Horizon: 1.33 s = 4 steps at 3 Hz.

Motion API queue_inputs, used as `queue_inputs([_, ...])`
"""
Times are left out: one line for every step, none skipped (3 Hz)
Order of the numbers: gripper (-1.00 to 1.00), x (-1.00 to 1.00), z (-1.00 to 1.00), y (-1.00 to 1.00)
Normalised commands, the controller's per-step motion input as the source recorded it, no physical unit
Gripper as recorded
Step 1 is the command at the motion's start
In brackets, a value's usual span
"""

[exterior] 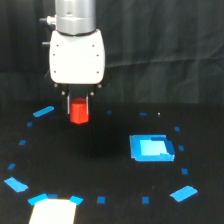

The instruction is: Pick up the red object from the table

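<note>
- Between the gripper's thin dark fingers, the red hexagonal block sits pinched, apparently clear of the black table, so the lift looks underway.
- White gripper body hangs straight above it.
- Blue square piece lies well apart, untouched.

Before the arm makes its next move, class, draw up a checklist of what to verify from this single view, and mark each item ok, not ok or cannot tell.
1. The red object sits between the fingers of the gripper: ok.
2. Fingers pressed firmly on the block: cannot tell, the contact is too blurred.
3. Block off the table: cannot tell, one view gives no height.
4. Blue square piece stands apart from the gripper, to the exterior view's right: ok.
5. Blue tape strip beside the block does not touch it: ok.
</note>
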Motion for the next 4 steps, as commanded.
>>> queue_inputs([-0.99, -0.09, -0.08, 0.15])
queue_inputs([-0.78, 0.27, -0.22, -0.08])
queue_inputs([-1.00, 0.05, 0.07, 0.36])
queue_inputs([-1.00, 0.19, -0.18, -0.14])
